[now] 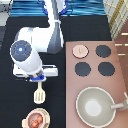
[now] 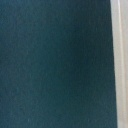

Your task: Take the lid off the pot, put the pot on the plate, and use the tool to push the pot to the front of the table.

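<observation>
My gripper (image 1: 39,81) hangs over the black table (image 1: 12,107) at the exterior view's left, shut on the handle of the cream tool (image 1: 39,93). The tool's slotted head points toward the exterior view's bottom. Just below that head, with a small gap, the pot (image 1: 36,120) stands uncovered, showing its reddish inside, on the plate (image 1: 25,122) near the bottom edge. The pale pink lid (image 1: 79,50) lies on the stove at its upper left corner. The wrist view shows only dark table surface and a pale strip (image 2: 121,60) along one side.
The pinkish-brown stove top (image 1: 116,75) fills the exterior view's right, with three black burners (image 1: 103,51) showing. A large grey-beige pan (image 1: 97,106) with a long handle sits on its lower part. The white arm (image 1: 47,37) reaches down from the top.
</observation>
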Controlling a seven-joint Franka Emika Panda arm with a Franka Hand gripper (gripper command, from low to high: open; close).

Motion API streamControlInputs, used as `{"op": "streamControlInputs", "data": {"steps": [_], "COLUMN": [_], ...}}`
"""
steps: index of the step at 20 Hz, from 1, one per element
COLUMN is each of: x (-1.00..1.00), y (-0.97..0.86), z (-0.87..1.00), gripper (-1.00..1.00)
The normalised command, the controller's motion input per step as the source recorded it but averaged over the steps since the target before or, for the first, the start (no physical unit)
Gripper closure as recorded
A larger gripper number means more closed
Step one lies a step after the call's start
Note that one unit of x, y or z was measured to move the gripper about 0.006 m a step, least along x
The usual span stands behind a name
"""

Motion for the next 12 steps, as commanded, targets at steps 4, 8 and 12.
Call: {"op": "streamControlInputs", "data": {"steps": [4, 8, 12], "x": [-1.00, -1.00, -1.00], "y": [0.03, 0.00, -0.02], "z": [-0.18, -0.65, -0.83], "gripper": [1.00, 1.00, 1.00]}}
